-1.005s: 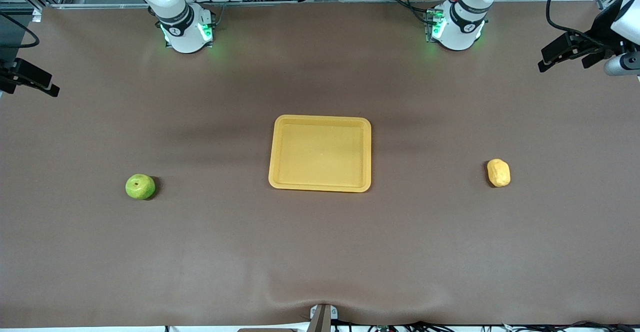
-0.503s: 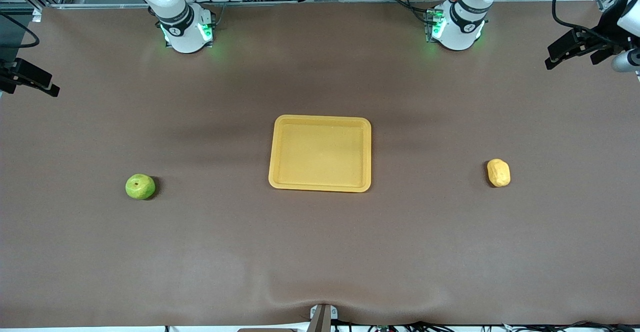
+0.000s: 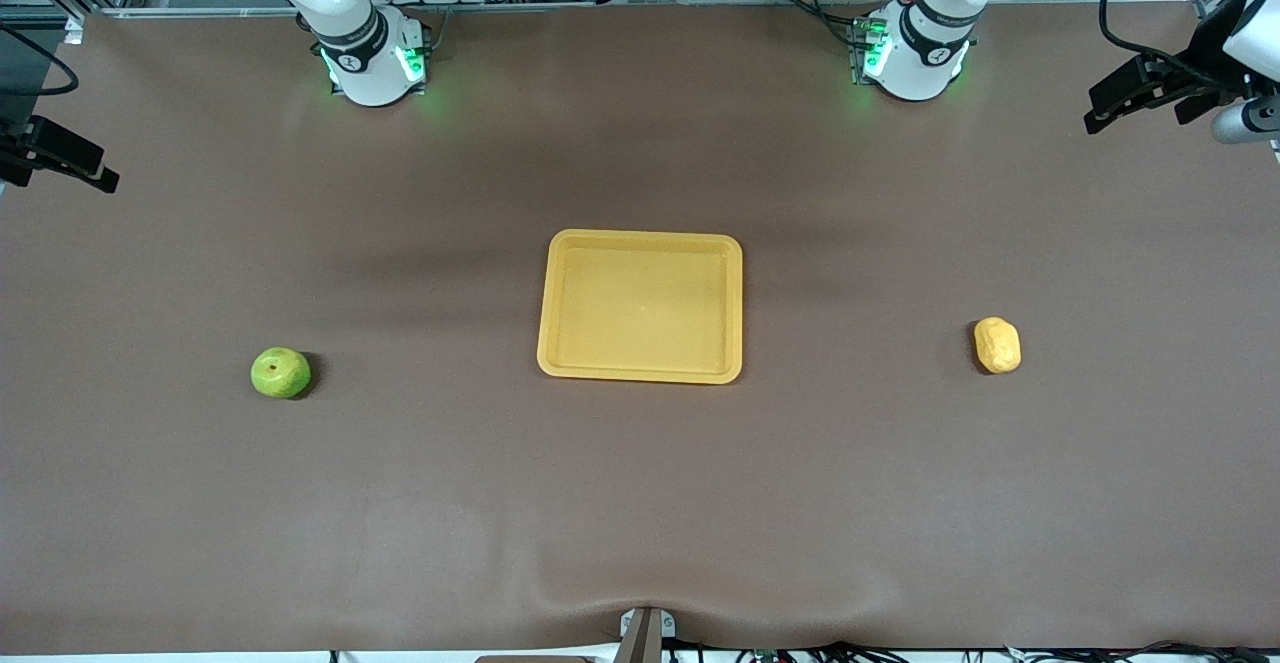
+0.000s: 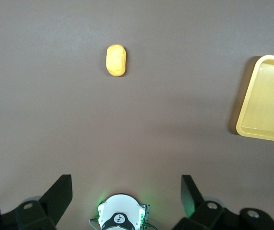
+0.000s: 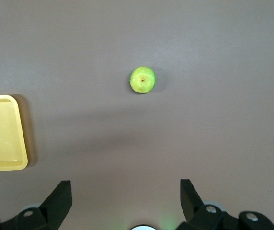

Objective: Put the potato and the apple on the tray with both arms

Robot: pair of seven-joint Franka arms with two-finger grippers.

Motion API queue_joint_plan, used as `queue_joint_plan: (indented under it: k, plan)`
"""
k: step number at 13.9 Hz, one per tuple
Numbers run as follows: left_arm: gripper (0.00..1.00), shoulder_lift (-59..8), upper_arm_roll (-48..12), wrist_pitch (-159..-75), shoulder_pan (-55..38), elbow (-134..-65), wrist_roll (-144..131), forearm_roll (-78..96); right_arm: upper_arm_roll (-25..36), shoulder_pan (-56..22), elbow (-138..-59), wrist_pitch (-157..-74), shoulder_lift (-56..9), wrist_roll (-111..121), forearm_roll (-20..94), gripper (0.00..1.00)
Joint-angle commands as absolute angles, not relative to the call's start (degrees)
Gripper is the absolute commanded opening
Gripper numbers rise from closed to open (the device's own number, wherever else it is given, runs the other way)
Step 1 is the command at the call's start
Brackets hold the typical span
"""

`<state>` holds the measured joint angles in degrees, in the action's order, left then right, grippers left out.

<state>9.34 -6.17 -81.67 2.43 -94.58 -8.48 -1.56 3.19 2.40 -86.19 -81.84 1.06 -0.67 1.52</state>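
Front view: tray (image 3: 548, 303), yellow-orange, rectangular, low rim, nothing on it, lying at the middle of the brown table (image 3: 640, 503). Apple (image 3: 280, 373), green, stem dimple up, on the table toward the right arm's end, well apart from the tray and slightly nearer the front camera than the tray's centre. Potato (image 3: 997, 345), oblong, yellow, on the table toward the left arm's end, well apart from the tray. Left gripper (image 3: 1140, 95) high over the left arm's end of the table; right gripper (image 3: 60, 155) high over the right arm's end; neither touches anything

Left wrist view: left gripper (image 4: 126, 195) with fingers (image 4: 55, 196) spread wide, holding nothing, well above the table. Potato (image 4: 116, 60) on bare table; one edge of the tray (image 4: 245, 108) in sight

Right wrist view: right gripper (image 5: 126, 195) with fingers (image 5: 56, 197) spread wide, holding nothing, well above the table. Apple (image 5: 142, 80) on bare table; one end of the tray (image 5: 18, 139) in sight
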Motion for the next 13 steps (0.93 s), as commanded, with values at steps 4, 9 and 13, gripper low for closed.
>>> queue_joint_plan:
  k: [4,9,13]
  plan:
    - [1.0,9.3,-6.4,-82.0,2.5,-96.9,-8.2,-2.7,2.7,4.8,-86.1,-81.4,1.0,-0.4,2.0,1.0]
    - [1.0,9.9,-6.3,-89.4,2.7,-104.6,-8.3,-2.7,2.7,5.1,-86.0,-81.5,0.9,-0.4,2.0,1.0]
    - [1.0,9.9,-6.3,-97.1,3.6,-111.2,-9.0,-2.7,2.7,5.1,-86.1,-81.7,0.5,-0.4,2.0,1.0]
